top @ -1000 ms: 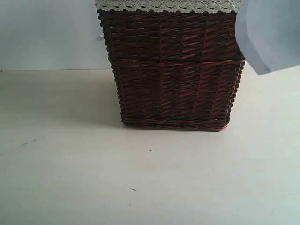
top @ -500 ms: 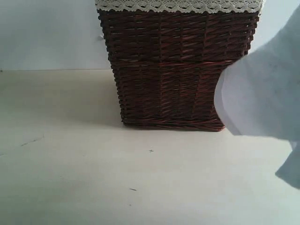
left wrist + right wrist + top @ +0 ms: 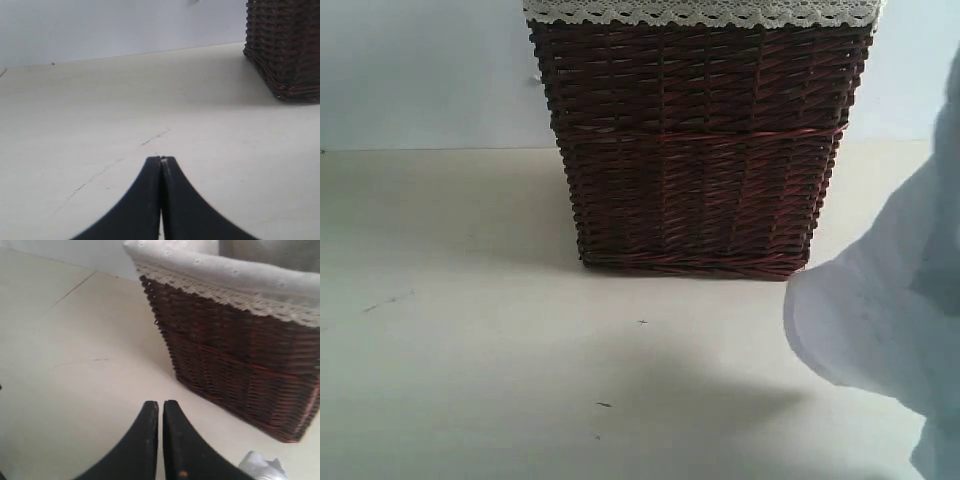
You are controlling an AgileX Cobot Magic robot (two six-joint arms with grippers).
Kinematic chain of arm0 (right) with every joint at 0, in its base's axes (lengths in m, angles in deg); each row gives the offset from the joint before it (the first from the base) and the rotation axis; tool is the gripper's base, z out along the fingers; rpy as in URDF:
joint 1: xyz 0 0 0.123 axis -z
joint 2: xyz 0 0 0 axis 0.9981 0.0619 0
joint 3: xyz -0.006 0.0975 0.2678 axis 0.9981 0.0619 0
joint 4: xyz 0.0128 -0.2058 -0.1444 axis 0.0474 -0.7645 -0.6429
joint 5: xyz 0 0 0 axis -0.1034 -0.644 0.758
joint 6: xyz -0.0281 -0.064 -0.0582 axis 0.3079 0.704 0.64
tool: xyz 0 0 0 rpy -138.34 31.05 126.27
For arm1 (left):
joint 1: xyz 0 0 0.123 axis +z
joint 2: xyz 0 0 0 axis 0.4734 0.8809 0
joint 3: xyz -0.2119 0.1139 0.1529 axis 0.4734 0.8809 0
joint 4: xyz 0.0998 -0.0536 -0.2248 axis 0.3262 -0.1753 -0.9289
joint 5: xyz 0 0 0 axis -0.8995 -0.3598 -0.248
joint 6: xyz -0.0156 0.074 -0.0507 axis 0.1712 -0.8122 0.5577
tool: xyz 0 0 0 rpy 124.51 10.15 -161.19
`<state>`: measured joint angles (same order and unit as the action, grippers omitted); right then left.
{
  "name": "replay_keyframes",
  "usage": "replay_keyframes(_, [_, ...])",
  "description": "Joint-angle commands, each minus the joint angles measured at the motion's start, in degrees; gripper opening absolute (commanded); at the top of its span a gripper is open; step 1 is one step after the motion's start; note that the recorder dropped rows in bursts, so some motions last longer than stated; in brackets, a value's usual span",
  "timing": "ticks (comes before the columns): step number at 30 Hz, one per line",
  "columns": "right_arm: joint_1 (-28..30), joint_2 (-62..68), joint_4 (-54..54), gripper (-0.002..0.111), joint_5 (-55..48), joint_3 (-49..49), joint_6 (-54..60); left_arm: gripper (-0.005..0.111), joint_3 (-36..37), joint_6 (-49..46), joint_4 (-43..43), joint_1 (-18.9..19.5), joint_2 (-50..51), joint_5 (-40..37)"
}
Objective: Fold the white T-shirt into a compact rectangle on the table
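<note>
Only the exterior view really gets the white T-shirt (image 3: 880,320). A big pale fold of it fills the right side of the frame, in front of the basket (image 3: 695,150) and just off its right-hand corner, with a soft shadow (image 3: 720,400) on the table (image 3: 470,300) beside it. The frame cuts it off at the right and bottom, so the lettering and tag are out of sight. I can't tell what's holding it up, or whether its lower end touches the table. Neither arm shows there.

The left wrist view has table and one basket corner, no shirt. The left gripper (image 3: 161,159) has its two black fingers pressed together with nothing in them, low over bare table well out from that corner.

The right wrist view looks down on the basket from higher up, so you get the cloth liner (image 3: 200,265) and lace trim (image 3: 225,297) folded over the rim, which the exterior view chops down to a strip. The right gripper (image 3: 160,404) is closed too, with just a hairline slit between the fingers and no fabric visible in it. A small crumple of white cloth (image 3: 261,465) pokes in at the frame's corner beside it. Too little shows to say for sure it's the shirt.
</note>
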<state>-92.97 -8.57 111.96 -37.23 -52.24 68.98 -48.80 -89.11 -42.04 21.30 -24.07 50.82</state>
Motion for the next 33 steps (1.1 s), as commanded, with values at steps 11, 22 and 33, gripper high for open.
replay_keyframes(11, [-0.2,7.8,21.8,0.0,13.5,12.0,21.3,0.0,0.2,0.0,-0.3,-0.4,0.2,0.8])
replay_keyframes(22, [-17.1,19.1,8.6,0.0,30.6,12.0,22.2,0.0,0.2,0.0,-0.3,-0.4,0.2,0.8])
replay_keyframes(33, [-29.9,36.5,2.0,0.002,39.2,8.4,17.0,0.0,0.2,0.0,-0.3,-0.4,0.2,0.8])
